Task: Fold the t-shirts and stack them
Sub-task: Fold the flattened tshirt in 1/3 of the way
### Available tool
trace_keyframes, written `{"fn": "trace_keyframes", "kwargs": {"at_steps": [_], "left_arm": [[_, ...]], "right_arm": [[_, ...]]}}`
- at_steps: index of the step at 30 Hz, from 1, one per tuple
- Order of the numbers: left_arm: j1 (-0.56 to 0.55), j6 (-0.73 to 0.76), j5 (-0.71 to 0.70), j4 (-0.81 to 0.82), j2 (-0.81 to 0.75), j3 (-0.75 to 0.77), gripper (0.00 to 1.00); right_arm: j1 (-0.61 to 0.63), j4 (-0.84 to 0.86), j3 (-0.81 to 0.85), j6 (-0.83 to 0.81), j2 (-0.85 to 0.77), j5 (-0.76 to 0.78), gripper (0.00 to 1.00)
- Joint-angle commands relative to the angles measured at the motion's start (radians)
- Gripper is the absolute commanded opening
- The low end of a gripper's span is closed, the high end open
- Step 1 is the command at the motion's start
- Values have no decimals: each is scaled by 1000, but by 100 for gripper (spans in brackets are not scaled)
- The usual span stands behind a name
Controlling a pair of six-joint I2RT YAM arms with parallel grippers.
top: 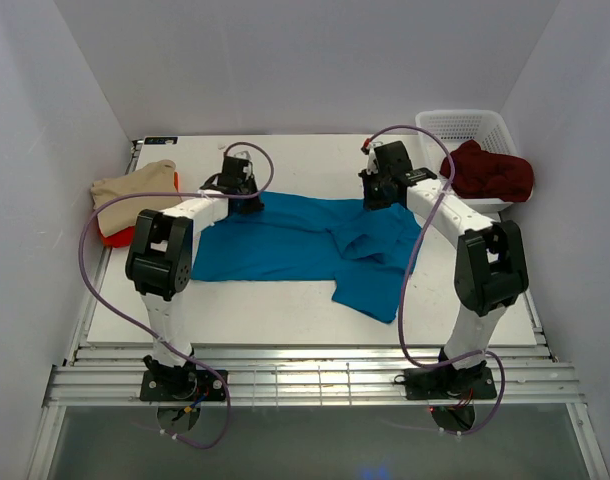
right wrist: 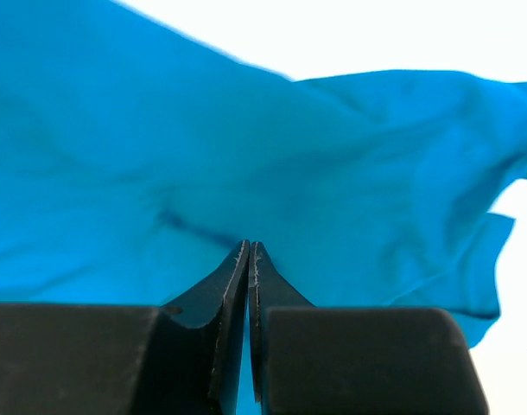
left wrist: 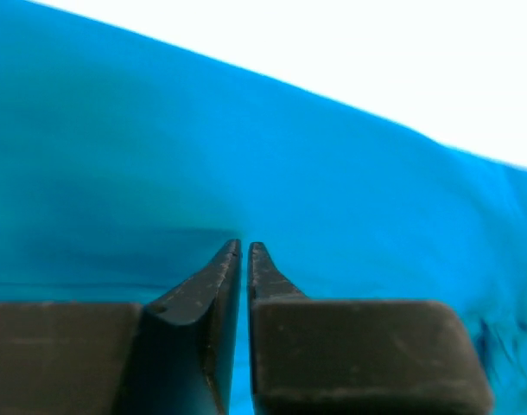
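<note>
the teal t-shirt lies spread out flat, its body smooth on its left half and rumpled on its right, where a sleeve and a folded flap bunch up and one corner trails toward the near side. under it and showing on every side of it is the white bench.

the left fingers sit at the teal t-shirt's far left edge. in the left wrist view the left fingers are drawn almost together with only a sliver between them, tips down against the blue cloth. i cannot tell whether any cloth is nipped. the right fingers sit at the teal t-shirt's far edge, right of its middle. the right fingers are closed tip to tip against creased cloth, and again a pinch cannot be made out.

left of the teal t-shirt, well apart from it, the beige t-shirt rests folded on top of the red t-shirt, which peeks out beneath. beyond the teal t-shirt's far right corner stands a white lattice basket with the maroon t-shirt heaped over its near rim.

plain pale walls close in behind and to both sides of the teal t-shirt, and a slatted metal rail runs along on its near side.
</note>
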Motion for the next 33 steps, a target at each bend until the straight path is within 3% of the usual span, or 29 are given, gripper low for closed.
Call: {"fn": "trace_keyframes", "kwargs": {"at_steps": [1,4,16,33], "left_arm": [[102,-6,-43,-31,-59,43,18],[137,14,-69,-17,-62,38,13],[170,28,-33,57,6,28,11],[215,-38,-121,-20,93,-9,7]], "right_arm": [[-33,20,77,18,108,88,8],[-64,21,131,28,168,105,8],[-159,11,136,77,248,160,8],[-231,-84,275,120,463,122,8]]}}
